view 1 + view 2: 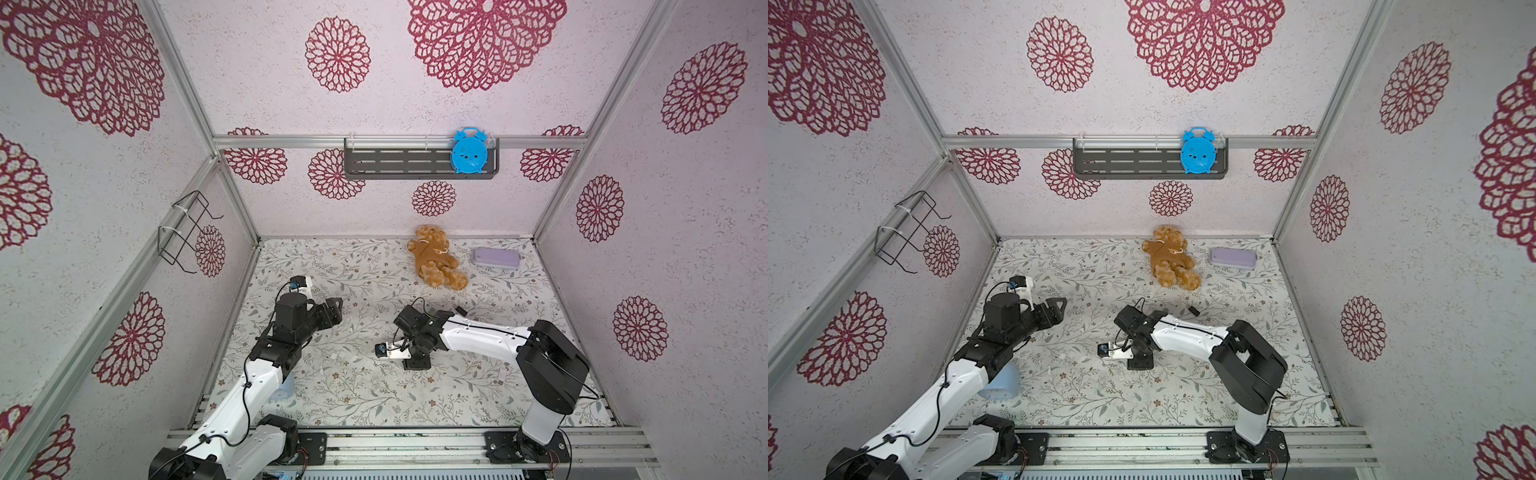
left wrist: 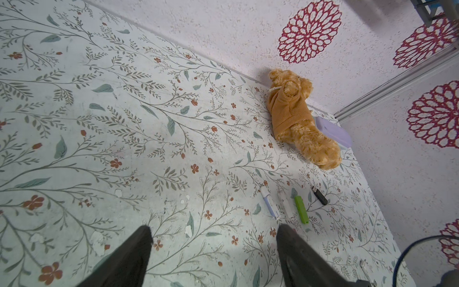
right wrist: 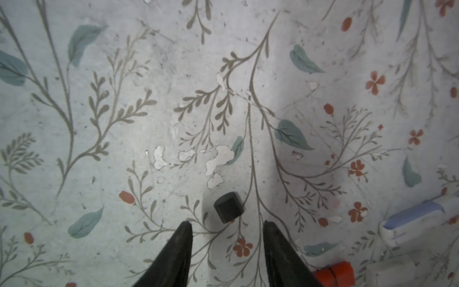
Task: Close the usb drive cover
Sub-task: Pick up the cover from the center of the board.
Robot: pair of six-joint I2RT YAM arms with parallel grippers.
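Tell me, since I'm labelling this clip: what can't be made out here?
Small black plastic cap: right wrist view only; the right arm covers it in both top views.
Slim black USB drive: too small everywhere to read its connector.
Orange-red object: cut off by the right wrist view's edge.
Pale blue object: mostly under the left arm.

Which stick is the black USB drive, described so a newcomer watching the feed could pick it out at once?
Start at the brown teddy bear lying by the back wall. On the floral table past its feet lies a row of four slim sticks. The black USB drive is at the end beside the green stick: the only dark one in the row.
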